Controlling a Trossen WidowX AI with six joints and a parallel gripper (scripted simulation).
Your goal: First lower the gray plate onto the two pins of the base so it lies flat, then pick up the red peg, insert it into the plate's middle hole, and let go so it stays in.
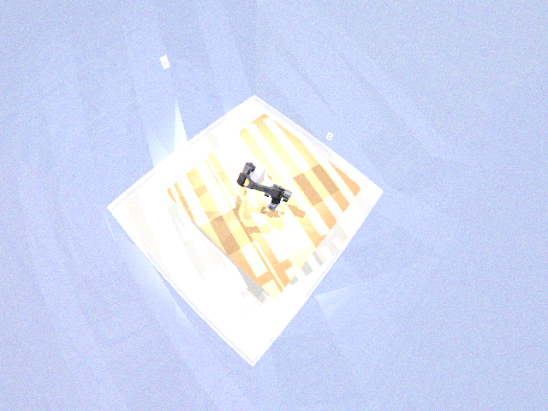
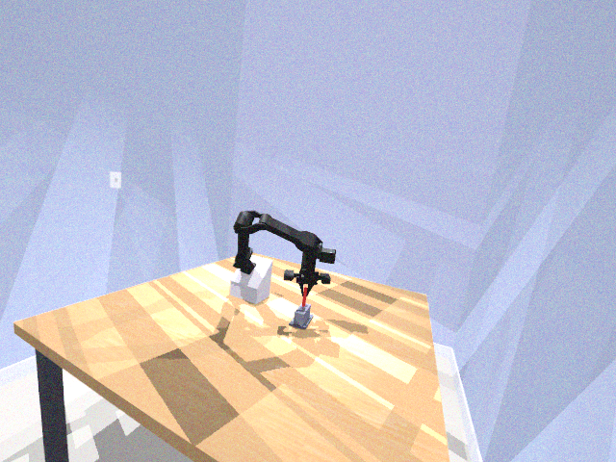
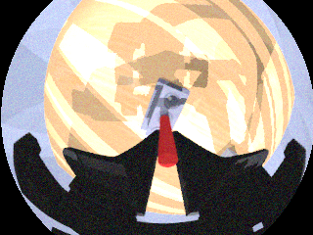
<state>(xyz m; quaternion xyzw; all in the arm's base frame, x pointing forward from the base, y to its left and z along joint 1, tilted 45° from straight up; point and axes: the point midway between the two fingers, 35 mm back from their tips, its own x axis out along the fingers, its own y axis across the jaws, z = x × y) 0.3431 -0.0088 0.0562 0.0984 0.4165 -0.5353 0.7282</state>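
The red peg (image 2: 304,296) (image 3: 167,147) is upright between the fingers of my gripper (image 2: 305,291) (image 3: 166,132), which is shut on it. The peg's lower end hangs down at the small blue-gray stack of plate and base. The gray plate (image 3: 168,92) shows from above in the wrist view, with a round feature near its middle. The stack's wider, darker base (image 2: 297,325) stands on the table. Whether the peg's tip touches the plate or enters a hole cannot be told. The stack is small, so whether the plate lies fully flat is unclear.
The wooden table (image 2: 198,397) (image 1: 265,278) carries everything. A pale block (image 2: 254,286) (image 1: 257,175) stands beside the arm's foot, behind and left of the stack in the exterior view. Strong light patches and arm shadows cross the table.
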